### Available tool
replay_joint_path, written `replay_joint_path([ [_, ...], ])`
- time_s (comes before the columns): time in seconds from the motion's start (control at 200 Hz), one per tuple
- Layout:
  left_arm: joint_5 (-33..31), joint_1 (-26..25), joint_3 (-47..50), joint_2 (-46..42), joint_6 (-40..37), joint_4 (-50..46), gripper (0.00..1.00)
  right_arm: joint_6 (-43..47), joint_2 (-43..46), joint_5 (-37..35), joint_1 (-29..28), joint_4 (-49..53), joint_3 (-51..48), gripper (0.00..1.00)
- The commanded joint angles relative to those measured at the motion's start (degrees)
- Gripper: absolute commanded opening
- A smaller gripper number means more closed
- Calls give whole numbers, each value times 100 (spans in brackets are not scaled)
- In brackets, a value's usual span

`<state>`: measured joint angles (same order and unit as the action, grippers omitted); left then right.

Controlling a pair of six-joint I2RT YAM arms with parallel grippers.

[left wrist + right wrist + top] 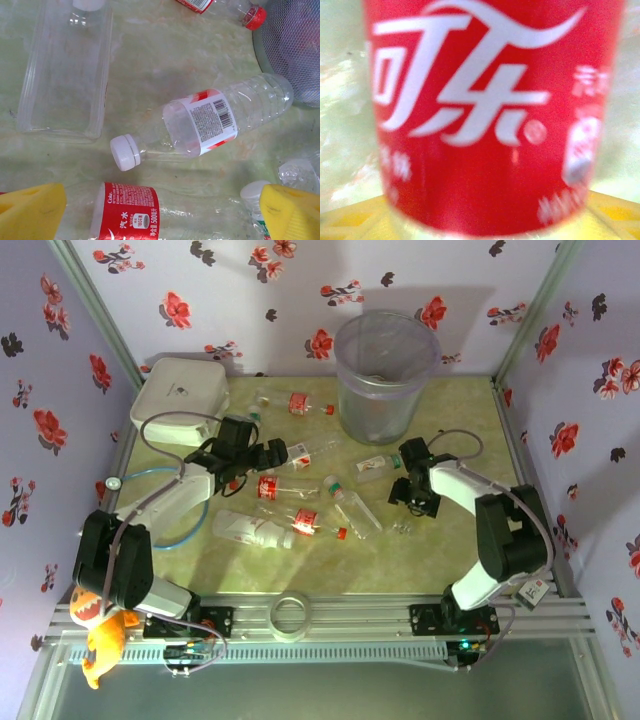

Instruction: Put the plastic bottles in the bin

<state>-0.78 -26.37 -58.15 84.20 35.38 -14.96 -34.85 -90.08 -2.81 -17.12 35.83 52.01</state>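
**Bottle cleanup: both claws over bottles, looks like the pick step**

Top cam: the bin (385,380) stands at the table's (460,565) far edge, a bit right of middle. The plastic bottles (290,520) lie scattered across the middle, with one more up by the far edge just left of the bin. My left claw (272,455) is well up over the left-middle bunch. The right claw (408,498) is low toward the right edge, in front of the bin.

Left wrist cam: this claw is released, with its yellow pads (30,212) spread wide either side of a red-label bottle (127,215) lying flat. A white-cap bottle (200,125) lies just beyond it.

Right wrist cam: a red bottle (485,115) sits right up against the lens, between the yellow pads (350,222). I honestly can't tell if they're biting or just framing it.

My read is that we're grabbing, not carrying. On the right I'd want a firm squeeze on the label, then a lift high enough to clear the rolled rim before swinging to the far edge. The left needs to drop a good way lower and clench.
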Motion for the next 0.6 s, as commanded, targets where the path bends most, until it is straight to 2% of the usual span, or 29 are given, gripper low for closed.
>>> replay_joint_path([
  [0.0, 85, 18, -197, 52, -154, 47, 100, 135, 582, -267, 72, 591, 40, 73],
  [0.295, 82, 18, -197, 144, -175, 115, 100, 550, 1876, -776, 194, 1982, 846, 68],
  [0.455, 98, 18, -214, 209, -149, 180, 100, 898, 2100, -941, 256, 2560, 1660, 68],
  [0.595, 118, 9, -219, 191, -154, 171, 100, 1278, 2058, -887, 270, 2529, 2534, 68],
])
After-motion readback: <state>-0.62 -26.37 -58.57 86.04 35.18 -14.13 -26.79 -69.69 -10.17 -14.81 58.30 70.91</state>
